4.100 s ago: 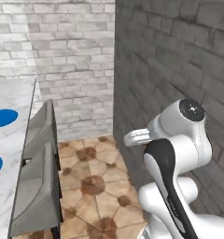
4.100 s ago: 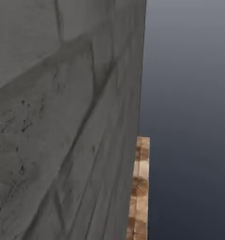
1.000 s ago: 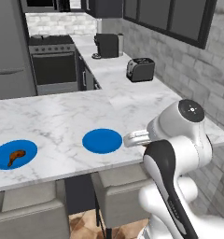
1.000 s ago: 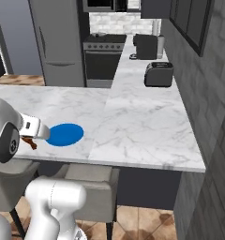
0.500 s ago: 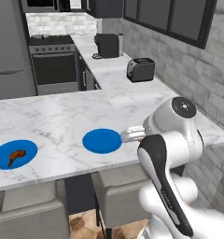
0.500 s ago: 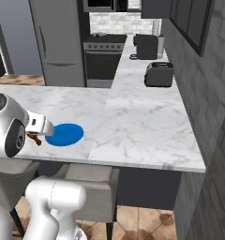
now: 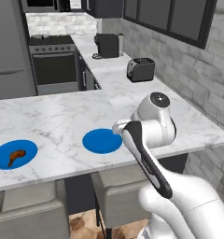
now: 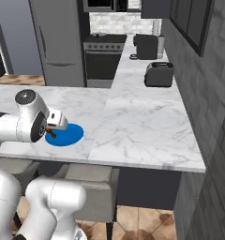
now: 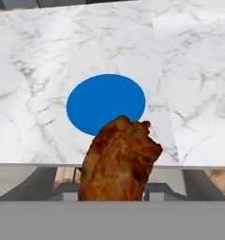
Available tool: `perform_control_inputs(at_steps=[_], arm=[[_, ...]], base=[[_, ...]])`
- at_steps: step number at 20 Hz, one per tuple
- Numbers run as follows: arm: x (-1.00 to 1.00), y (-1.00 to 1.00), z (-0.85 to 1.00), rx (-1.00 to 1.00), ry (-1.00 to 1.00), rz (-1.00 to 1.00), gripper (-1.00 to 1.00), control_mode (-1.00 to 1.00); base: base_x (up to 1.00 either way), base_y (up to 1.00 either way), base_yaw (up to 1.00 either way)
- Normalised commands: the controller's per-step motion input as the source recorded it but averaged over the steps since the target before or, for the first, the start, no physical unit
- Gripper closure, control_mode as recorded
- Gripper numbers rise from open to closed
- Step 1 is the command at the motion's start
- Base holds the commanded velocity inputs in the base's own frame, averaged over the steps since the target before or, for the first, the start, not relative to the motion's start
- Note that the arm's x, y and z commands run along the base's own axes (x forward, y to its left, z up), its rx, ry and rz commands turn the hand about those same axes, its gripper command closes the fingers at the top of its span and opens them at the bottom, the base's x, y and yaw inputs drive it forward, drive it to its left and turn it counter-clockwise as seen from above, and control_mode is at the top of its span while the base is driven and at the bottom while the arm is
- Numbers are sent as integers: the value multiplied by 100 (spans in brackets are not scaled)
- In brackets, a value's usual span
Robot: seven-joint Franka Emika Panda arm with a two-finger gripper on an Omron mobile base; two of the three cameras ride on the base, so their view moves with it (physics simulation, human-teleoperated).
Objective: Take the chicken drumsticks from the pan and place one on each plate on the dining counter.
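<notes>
No writing could be read anywhere — no label, brand, number or sign stood on any appliance, surface or wall.

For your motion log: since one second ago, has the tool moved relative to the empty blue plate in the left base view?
Yes. The tool, shut on a drumstick, has moved left toward the empty blue plate.

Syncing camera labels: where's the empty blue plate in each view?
Left base view: empty plate centre-left on the counter, just left of the arm's elbow; the second plate, with a drumstick, is at far left.
Right base view: left of centre, partly behind the arm.
Hand view: centre, beyond the held drumstick.
Shared landmark: the seam in the marble right of the plate.
</notes>
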Motion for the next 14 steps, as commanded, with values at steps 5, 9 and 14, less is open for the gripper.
perform_control_inputs(at_steps=[5,9,14], arm=[[45,14,-44,0,14,0,100,-100],[30,25,-37,-3,3,-1,100,-100],[44,27,-33,-7,0,-1,100,-100]], base=[[0,0,0],[0,0,0],[0,0,0]])
